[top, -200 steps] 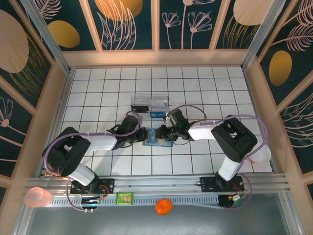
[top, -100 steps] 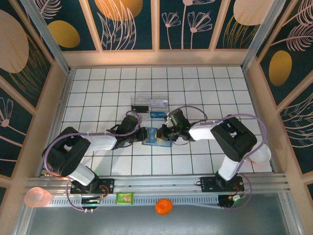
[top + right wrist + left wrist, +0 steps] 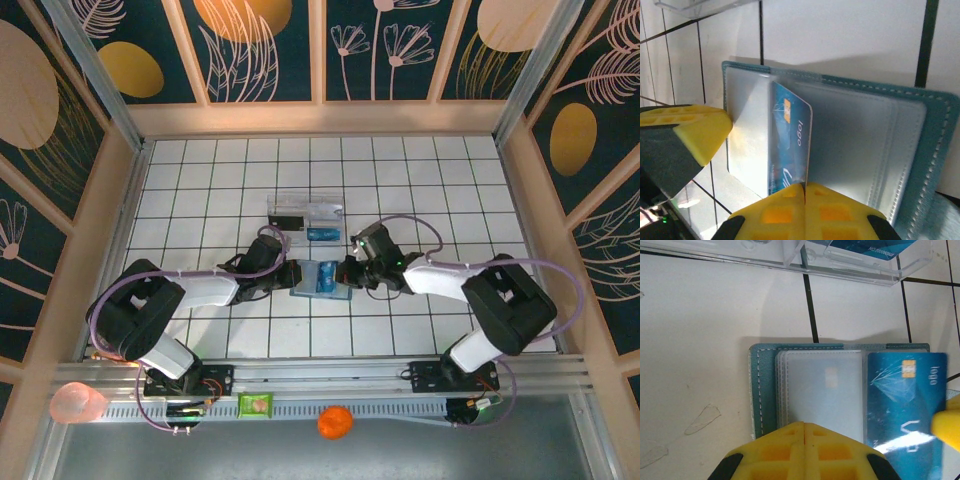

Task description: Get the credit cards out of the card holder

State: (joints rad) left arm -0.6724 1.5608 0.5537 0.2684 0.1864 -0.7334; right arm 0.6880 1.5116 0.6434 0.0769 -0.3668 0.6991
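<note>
Card holder (image 3: pixel 865 130) lies open on the table (image 3: pixel 420 180), blue credit card (image 3: pixel 790 145) atop it.
We see the right gripper (image 3: pixel 804 187) pinching that card from 3 o'clock; the left gripper (image 3: pixel 804 427), pressed together, sits at 9.

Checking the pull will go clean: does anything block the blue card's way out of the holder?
Nothing visible does. The right claw is shut on the blue card at its edge. The left claw, shut, sits on the card holder at its other side, apart from the card.
</note>
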